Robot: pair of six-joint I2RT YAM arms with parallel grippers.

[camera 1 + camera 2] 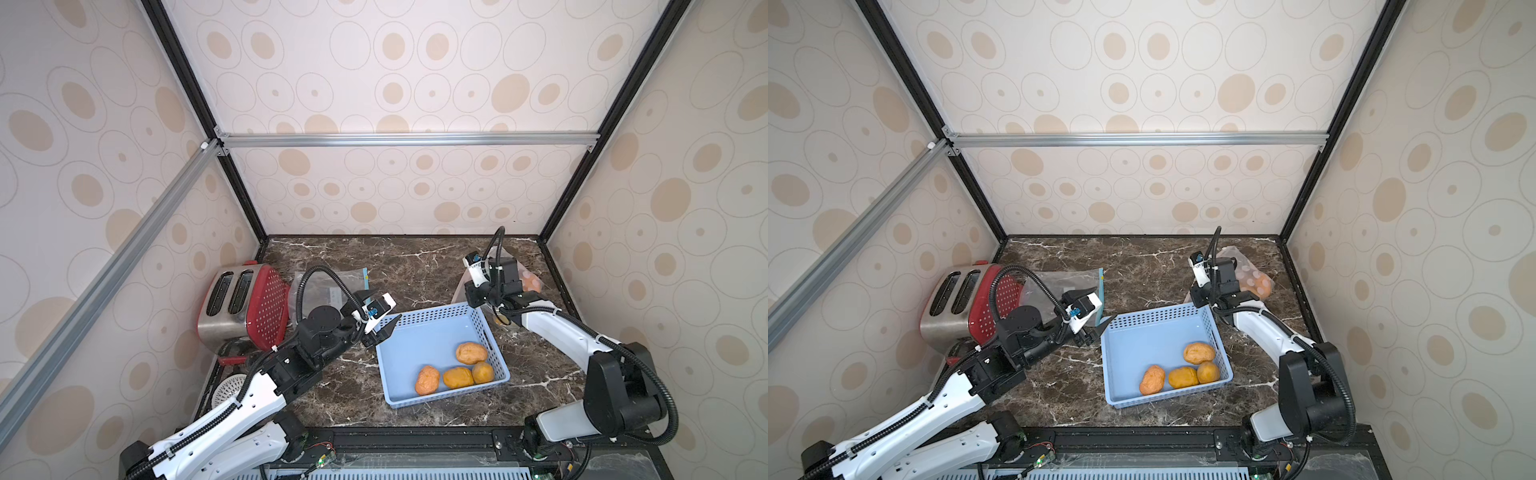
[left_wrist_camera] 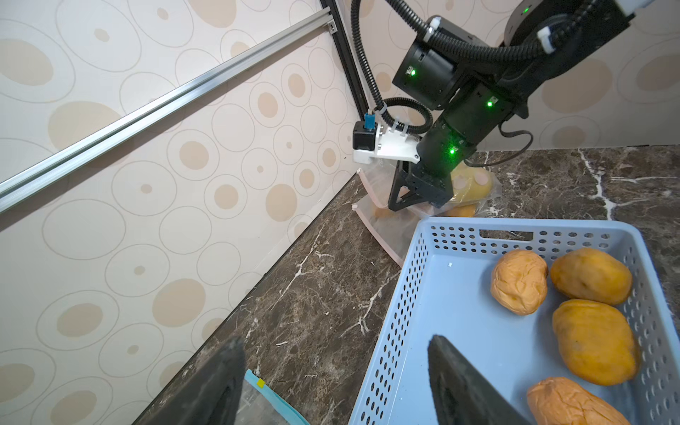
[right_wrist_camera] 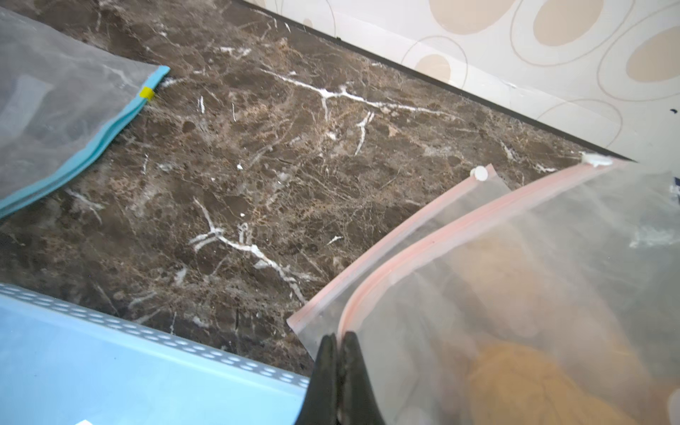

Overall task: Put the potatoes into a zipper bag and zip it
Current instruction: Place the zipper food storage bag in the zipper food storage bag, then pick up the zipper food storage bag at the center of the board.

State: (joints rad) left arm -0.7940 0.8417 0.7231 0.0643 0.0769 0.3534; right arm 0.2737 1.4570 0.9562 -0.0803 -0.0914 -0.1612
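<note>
**Bag mouth pinched open, next potato to fetch**

In both top views, four potatoes (image 1: 457,377) lie at the near end of the blue basket (image 1: 432,316). More show through the pink-zipped bag (image 1: 1252,276), which sits on the marble counter (image 1: 415,266) just past the basket's far right corner. The left gripper (image 1: 384,309) hovers at the basket's far left corner, jaws spread wide and empty.

In the left wrist view, the right gripper (image 2: 399,200) stands tip-down on the bag's rim, and the loose potatoes lie ahead of the left fingers (image 2: 460,379). The pick would likely go best on the nearest wrinkled potato, taken across its narrow width and raised well clear of the perforated wall.

In the right wrist view, the right jaws are pressed together on the bag's upper lip (image 3: 441,230). The lower lip (image 3: 386,239) rests on the counter, so the mouth gapes. The pinch should hold that lip high and steady, with the opening facing the basket, because slack film could fold over the opening.
</note>
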